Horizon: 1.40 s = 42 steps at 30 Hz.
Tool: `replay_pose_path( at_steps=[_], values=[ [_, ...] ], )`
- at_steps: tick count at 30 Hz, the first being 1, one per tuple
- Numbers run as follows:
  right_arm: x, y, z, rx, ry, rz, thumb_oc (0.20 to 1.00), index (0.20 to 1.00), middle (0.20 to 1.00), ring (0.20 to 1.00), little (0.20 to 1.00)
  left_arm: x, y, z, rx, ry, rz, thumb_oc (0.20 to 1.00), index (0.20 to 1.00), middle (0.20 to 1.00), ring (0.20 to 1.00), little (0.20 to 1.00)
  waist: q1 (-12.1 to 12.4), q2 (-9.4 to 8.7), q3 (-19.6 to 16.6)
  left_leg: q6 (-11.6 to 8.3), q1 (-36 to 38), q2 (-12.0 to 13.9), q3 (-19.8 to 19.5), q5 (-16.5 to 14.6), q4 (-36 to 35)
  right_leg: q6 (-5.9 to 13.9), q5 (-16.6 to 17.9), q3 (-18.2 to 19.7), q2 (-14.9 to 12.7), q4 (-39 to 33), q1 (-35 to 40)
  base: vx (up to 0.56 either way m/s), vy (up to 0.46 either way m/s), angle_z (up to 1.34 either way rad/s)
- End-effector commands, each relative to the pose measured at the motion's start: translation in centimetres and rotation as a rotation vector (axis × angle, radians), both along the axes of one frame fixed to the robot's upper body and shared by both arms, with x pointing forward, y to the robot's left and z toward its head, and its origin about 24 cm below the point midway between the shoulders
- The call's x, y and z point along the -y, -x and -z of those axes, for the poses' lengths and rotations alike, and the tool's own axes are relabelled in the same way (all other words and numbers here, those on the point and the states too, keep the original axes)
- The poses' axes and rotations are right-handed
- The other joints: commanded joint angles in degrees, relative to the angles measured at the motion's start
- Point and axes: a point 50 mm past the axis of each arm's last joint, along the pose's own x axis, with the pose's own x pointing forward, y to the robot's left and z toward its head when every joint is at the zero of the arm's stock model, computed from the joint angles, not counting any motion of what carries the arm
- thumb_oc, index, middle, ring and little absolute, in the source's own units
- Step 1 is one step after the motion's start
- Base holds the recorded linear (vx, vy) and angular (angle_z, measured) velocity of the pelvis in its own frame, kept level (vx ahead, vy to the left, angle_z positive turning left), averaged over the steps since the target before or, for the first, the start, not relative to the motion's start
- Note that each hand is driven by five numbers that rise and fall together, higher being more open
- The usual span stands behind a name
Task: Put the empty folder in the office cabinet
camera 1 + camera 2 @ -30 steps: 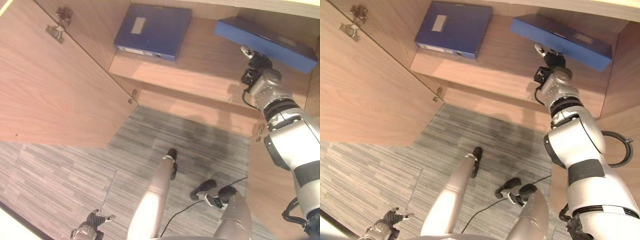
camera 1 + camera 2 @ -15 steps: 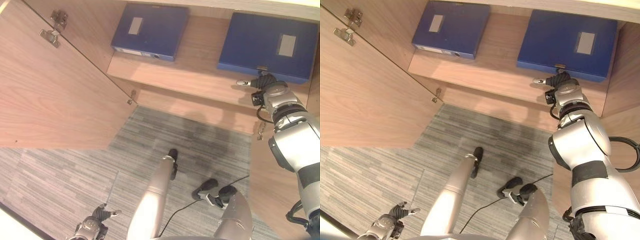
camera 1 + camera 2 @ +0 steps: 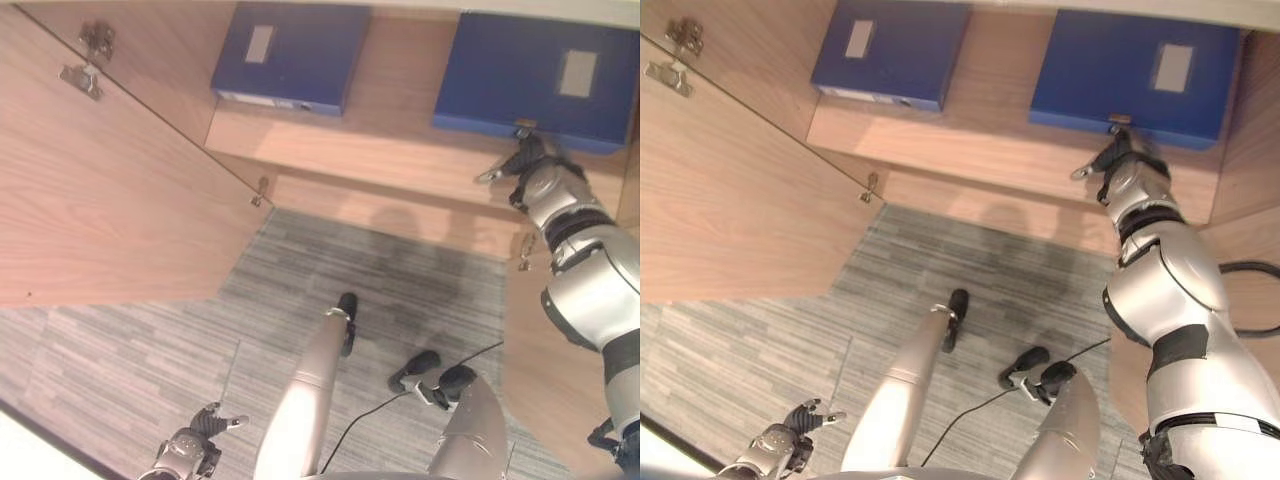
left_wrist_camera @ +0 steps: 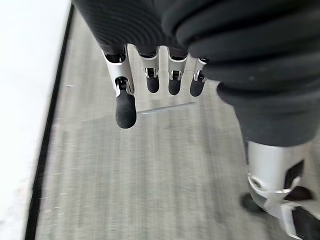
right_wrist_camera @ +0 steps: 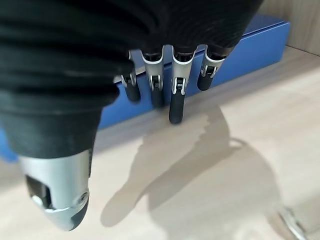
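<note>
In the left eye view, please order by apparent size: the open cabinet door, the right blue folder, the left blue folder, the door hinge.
1. Cabinet door
2. Right blue folder
3. Left blue folder
4. Door hinge

- The right arm is stretched forward and up, with the right hand (image 3: 532,172) held at its far end.
- In the right wrist view, the fingers (image 5: 176,100) are seen hanging loosely extended in a row, with nothing gripped; the thumb is set apart from them.
- The left hand (image 3: 192,448) is held low at the robot's left side.
- In the left wrist view, its fingers (image 4: 125,107) are seen relaxed and spread, and nothing is held.
</note>
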Motion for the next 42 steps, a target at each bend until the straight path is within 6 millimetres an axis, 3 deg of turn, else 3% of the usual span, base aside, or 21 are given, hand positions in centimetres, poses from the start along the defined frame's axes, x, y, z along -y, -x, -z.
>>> replay_pose_path(
  at_steps=[1, 4, 7, 11, 14, 15, 16, 17, 18, 20, 22, 23, 25, 27, 28, 30, 32, 34, 35, 36, 42],
  values=[
    [2.9, 2.4, 4.7, -0.252, -0.026, 0.128, 1.0, 1.0, 1.0, 1.0, 1.0, -2.3, 2.6, 0.1, -0.097, -0.065, 0.018, 1.0, 1.0, 1.0, 1.0, 1.0, 0.9, 1.11, 2.1, 1.73, 5.2, 0.9, -0.2, -1.6, -6.3, 6.04, 8.5, 3.2, -0.2, -12.1, 7.0, 0.02, 0.003, -0.04],
    [3.4, 3.1, 6.2, -0.306, -0.02, 0.126, 1.0, 1.0, 1.0, 1.0, 1.0, -2.8, 2.3, -0.2, -0.095, -0.07, 0.039, 1.0, 1.0, 1.0, 1.0, 1.0, 0.8, 0.89, 2.0, 1.64, 10.0, 0.7, -0.1, -1.2, -9.2, 7.04, 10.1, 2.6, 0.6, -15.5, 11.4, 0.0, 0.002, -0.02],
    [2.5, 3.6, 8.6, -0.347, 0.01, 0.037, 1.0, 1.0, 1.0, 1.0, 1.0, -3.0, 2.9, 0.0, -0.109, -0.067, -0.006, 1.0, 1.0, 1.0, 1.0, 1.0, -1.7, -0.57, 2.4, 1.29, 15.7, 1.2, 0.5, -0.4, -12.7, 7.94, 12.3, 2.9, 2.5, -20.2, 16.5, 0.01, 0.003, 0.01],
    [-2.8, 3.4, 11.8, -0.417, 0.008, -0.154, 1.0, 1.0, 1.0, 1.0, 1.0, -2.7, 3.9, 0.7, -0.148, -0.058, -0.079, 1.0, 1.0, 1.0, 1.0, 1.0, -4.8, -2.37, 2.7, 0.27, 23.5, 2.4, 1.4, 1.1, -18.4, 8.65, 15.3, 2.8, 5.0, -28.0, 24.3, 0.02, -0.004, -0.21],
    [-6.7, 3.2, 12.8, -0.44, -0.041, -0.292, 1.0, 1.0, 1.0, 1.0, 1.0, -2.3, 5.1, 1.3, -0.2, -0.04, -0.125, 1.0, 1.0, 1.0, 1.0, 1.0, -7.3, -3.95, 2.6, -0.78, 32.9, 3.9, 2.9, 3.7, -25.9, 9.24, 18.3, 2.8, 8.0, -37.5, 32.9, 0.06, -0.037, -0.53],
    [-8.0, 4.1, 14.3, -0.444, -0.107, -0.329, 1.0, 1.0, 1.0, 1.0, 1.0, -1.8, 5.6, 1.7, -0.224, -0.016, -0.15, 1.0, 1.0, 1.0, 1.0, 1.0, -8.7, -4.65, 1.6, -1.07, 37.6, 4.9, 4.4, 5.1, -30.2, 9.83, 19.9, 3.2, 9.4, -41.4, 36.1, 0.15, -0.067, -0.69],
    [-9.7, 6.8, 18.3, -0.523, -0.169, -0.37, 1.0, 1.0, 1.0, 1.0, 1.0, -1.2, 6.0, 2.0, -0.262, -0.025, -0.139, 1.0, 1.0, 1.0, 1.0, 1.0, -10.2, -5.38, -0.4, -1.53, 43.3, 6.1, 6.2, 6.7, -35.4, 10.22, 21.1, 3.3, 11.3, -46.6, 40.0, 0.14, -0.063, -1.0],
    [-11.2, 9.0, 20.6, -0.552, -0.225, -0.418, 1.0, 1.0, 1.0, 1.0, 1.0, -0.5, 6.2, 2.3, -0.283, -0.018, -0.132, 1.0, 1.0, 1.0, 1.0, 1.0, -11.6, -5.71, -2.0, -1.99, 46.4, 6.9, 7.8, 8.1, -38.8, 10.45, 22.1, 3.9, 13.1, -50.1, 41.9, 0.13, -0.052, -0.93],
    [-11.4, 10.1, 21.5, -0.55, -0.269, -0.433, 1.0, 1.0, 1.0, 1.0, 1.0, -0.4, 6.3, 2.3, -0.287, -0.016, -0.136, 1.0, 1.0, 1.0, 1.0, 1.0, -12.6, -5.85, -3.2, -2.4, 48.0, 7.2, 9.0, 9.1, -40.8, 10.74, 22.8, 4.2, 14.1, -52.3, 42.8, 0.07, -0.033, -0.55],
    [-8.9, 14.5, 25.4, -0.658, -0.356, -0.318, 1.0, 1.0, 1.0, 1.0, 1.0, 0.1, 6.0, 2.5, -0.285, 0.016, -0.15, 1.0, 1.0, 1.0, 1.0, 1.0, -14.4, -6.03, -5.2, -2.74, 50.6, 7.6, 10.8, 10.3, -44.2, 11.15, 24.3, 4.9, 15.9, -55.8, 44.1, 0.06, -0.026, -0.4],
    [-8.3, 18.1, 27.9, -0.727, -0.435, -0.24, 1.0, 1.0, 1.0, 1.0, 1.0, 1.0, 5.3, 2.6, -0.269, 0.033, -0.101, 1.0, 1.0, 1.0, 1.0, 1.0, -15.1, -5.97, -7.3, -3.1, 53.4, 7.8, 12.7, 11.2, -47.5, 11.46, 25.5, 5.4, 17.4, -59.1, 45.9, 0.08, -0.041, -0.52],
    [-7.3, 21.6, 29.9, -0.794, -0.487, -0.157, 1.0, 1.0, 1.0, 1.0, 1.0, 1.8, 4.6, 2.6, -0.243, 0.043, -0.072, 1.0, 1.0, 1.0, 1.0, 1.0, -15.9, -6.05, -9.0, -3.32, 55.2, 7.9, 13.8, 11.5, -49.2, 11.69, 26.0, 5.8, 18.4, -61.6, 47.1, 0.1, -0.069, -0.4],
    [-6.3, 24.8, 31.4, -0.839, -0.559, -0.025, 1.0, 1.0, 1.0, 1.0, 1.0, 2.6, 4.4, 2.8, -0.23, 0.05, -0.064, 1.0, 1.0, 1.0, 1.0, 1.0, -16.6, -6.22, -11.0, -3.6, 57.3, 8.2, 15.2, 11.2, -50.0, 11.54, 26.2, 6.8, 19.8, -63.9, 49.0, 0.1, -0.078, -0.55],
    [-7.3, 24.0, 31.4, -0.821, -0.647, 0.025, 1.0, 1.0, 1.0, 1.0, 1.0, 1.7, 6.0, 2.9, -0.293, -0.01, -0.056, 1.0, 1.0, 1.0, 1.0, 1.0, -16.3, -7.05, -12.4, -4.1, 58.5, 9.0, 16.5, 10.6, -49.0, 11.26, 25.9, 7.8, 20.8, -64.9, 50.1, 0.09, -0.176, -0.51],
    [-8.1, 26.3, 32.5, -0.864, -0.686, 0.076, 1.0, 1.0, 1.0, 1.0, 1.0, 1.6, 5.6, 2.8, -0.306, -0.02, -0.032, 1.0, 1.0, 1.0, 1.0, 1.0, -15.8, -7.79, -12.4, -4.39, 58.3, 9.8, 16.9, 10.1, -47.2, 10.87, 25.5, 8.4, 21.5, -64.9, 50.5, 0.09, -0.309, -0.32],
    [-6.8, 28.1, 33.1, -0.912, -0.703, 0.165, 1.0, 1.0, 1.0, 1.0, 1.0, -1.1, 7.2, 2.3, -0.361, -0.076, -0.114, 1.0, 1.0, 1.0, 1.0, 1.0, -15.1, -9.71, -12.1, -4.31, 57.0, 11.3, 16.6, 7.4, -39.8, 10.17, 25.2, 10.3, 22.8, -64.9, 51.0, 0.0, -0.272, -0.3],
    [-6.1, 28.8, 33.2, -0.912, -0.716, 0.207, 1.0, 1.0, 1.0, 1.0, 1.0, -2.4, 8.4, 2.0, -0.402, -0.102, -0.165, 1.0, 1.0, 1.0, 1.0, 1.0, -14.3, -11.47, -11.4, -2.83, 54.7, 9.9, 11.9, 4.7, -32.4, 9.32, 26.3, 12.5, 22.9, -64.9, 50.5, -0.1, -0.127, -0.64],
    [-4.6, 30.4, 33.4, -0.908, -0.756, 0.315, 1.0, 1.0, 1.0, 1.0, 1.0, -2.5, 9.2, 2.1, -0.415, -0.099, -0.208, 1.0, 1.0, 1.0, 1.0, 1.0, -14.1, -11.86, -11.1, -1.31, 54.6, 6.3, 6.1, 1.2, -26.3, 9.37, 26.7, 14.3, 23.3, -64.9, 50.7, -0.09, 0.062, -0.81],
    [-3.8, 31.7, 33.6, -0.921, -0.764, 0.393, 1.0, 1.0, 1.0, 1.0, 1.0, -2.0, 9.0, 2.2, -0.413, -0.088, -0.193, 1.0, 1.0, 1.0, 1.0, 1.0, -14.9, -11.06, -11.5, -0.74, 56.4, 5.4, 6.7, -1.6, -30.4, 9.89, 26.7, 13.9, 23.2, -64.9, 50.6, -0.07, 0.256, -0.23],
    [-3.0, 33.5, 33.8, -0.938, -0.768, 0.482, 1.0, 1.0, 1.0, 1.0, 1.0, -1.7, 8.8, 2.3, -0.407, -0.079, -0.177, 1.0, 1.0, 1.0, 1.0, 1.0, -15.8, -10.03, -12.2, -0.86, 58.2, 4.2, 7.6, -1.2, -34.9, 10.67, 27.6, 13.4, 22.5, -64.9, 50.0, -0.05, 0.227, -0.04],
    [-0.1, 35.6, 33.3, -0.908, -0.759, 0.661, 1.0, 1.0, 1.0, 1.0, 1.0, -1.9, 6.9, 2.0, -0.351, -0.08, -0.121, 1.0, 1.0, 1.0, 1.0, 1.0, -18.6, -7.5, -12.9, -0.23, 60.3, 0.4, 8.7, 1.5, -44.8, 12.88, 32.0, 13.2, 19.0, -64.8, 46.1, -0.11, 0.237, 0.23]
  ],
)
